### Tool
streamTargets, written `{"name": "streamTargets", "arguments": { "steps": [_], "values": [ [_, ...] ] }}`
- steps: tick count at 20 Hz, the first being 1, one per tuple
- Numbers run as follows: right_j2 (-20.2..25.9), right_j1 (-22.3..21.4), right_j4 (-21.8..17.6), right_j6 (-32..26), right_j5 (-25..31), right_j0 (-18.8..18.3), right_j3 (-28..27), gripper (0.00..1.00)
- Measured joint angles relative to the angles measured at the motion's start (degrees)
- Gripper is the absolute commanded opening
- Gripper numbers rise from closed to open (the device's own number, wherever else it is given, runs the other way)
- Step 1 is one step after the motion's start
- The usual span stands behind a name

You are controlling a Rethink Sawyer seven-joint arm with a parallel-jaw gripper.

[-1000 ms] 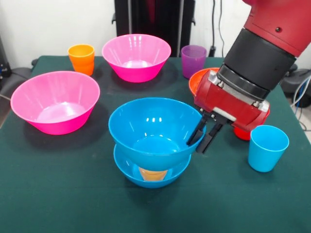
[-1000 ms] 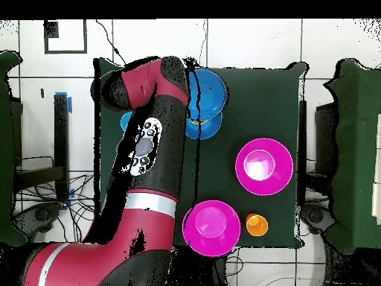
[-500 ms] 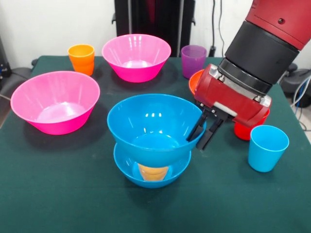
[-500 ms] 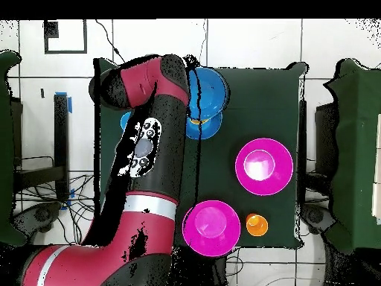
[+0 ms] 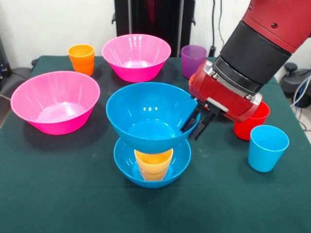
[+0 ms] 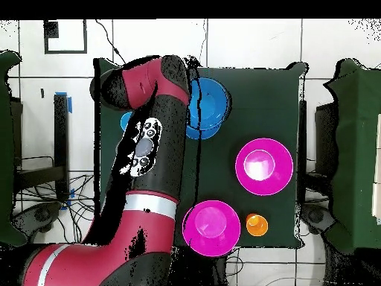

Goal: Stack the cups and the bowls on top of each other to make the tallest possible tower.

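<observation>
The gripper [image 5: 195, 125], right of centre in the front view, pinches the right rim of the upper blue bowl [image 5: 148, 116]; one finger sits inside the rim, the other outside, so it is clamped on the wall; the bowl hangs to the gripper's left, mouth up and tipped a little.

Directly below, in the lower middle of the frame, the lower blue bowl [image 5: 151, 162] sits on the cloth with a yellow cup [image 5: 153, 163] standing upright inside it; the held bowl's base hovers just over the cup's mouth, and I cannot tell whether the two touch. That vertical line is what counts: I'd judge the bowl must come down level and centred on the cup, since a grip at one edge lets the far side sag.

Around it, the light blue cup [image 5: 267, 147] stands at the right edge, a red cup [image 5: 250, 121] half hidden behind the wrist; two pink bowls [image 5: 54, 101] lie left and upper centre, an orange cup [image 5: 81, 58] and a purple cup [image 5: 193, 60] along the top.

The table [image 5: 58, 194] wears dark green cloth; overhead, the arm [image 6: 152, 149] covers much of it, with white floor tiles around.
</observation>
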Motion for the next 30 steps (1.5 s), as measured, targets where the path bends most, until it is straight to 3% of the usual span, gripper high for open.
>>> {"name": "streamTargets", "arguments": {
  "steps": [30],
  "values": [
    [0.4,-1.0,0.7,0.0,-0.9,-0.2,6.0,0.0]
  ]
}}
